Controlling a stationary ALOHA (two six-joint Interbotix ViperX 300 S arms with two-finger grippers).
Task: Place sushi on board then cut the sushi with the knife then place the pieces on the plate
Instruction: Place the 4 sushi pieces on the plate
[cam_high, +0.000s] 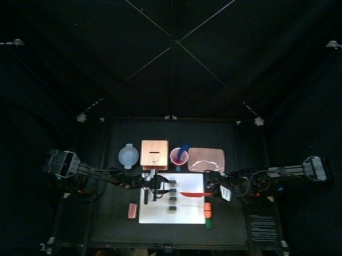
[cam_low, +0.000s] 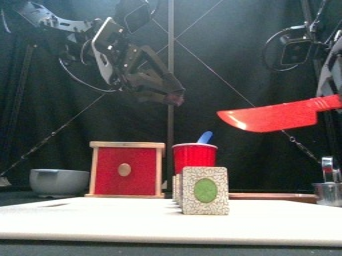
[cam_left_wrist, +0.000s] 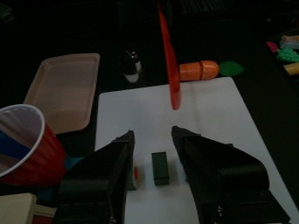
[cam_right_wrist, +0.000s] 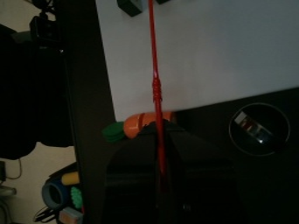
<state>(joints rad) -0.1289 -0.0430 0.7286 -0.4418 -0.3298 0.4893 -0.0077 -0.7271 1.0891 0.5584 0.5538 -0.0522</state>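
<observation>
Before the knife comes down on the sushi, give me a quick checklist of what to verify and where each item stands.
1. Dark green toy sushi roll standing on the white cutting board: ok.
2. Right gripper shut on the red toy knife: ok.
3. Blade lined up over the roll: cannot tell; it hangs high, toward the right.
4. Left gripper steadying the roll: not ok; open, above it, not touching.
5. Flat pink tray beside the board: ok.

Cutter (cam_low: 329, 186) clipped at the front view's right edge, red knife (cam_low: 274, 115) running off there too, blue knife (cam_low: 205, 137) mostly down inside cup (cam_low: 195, 158).
</observation>
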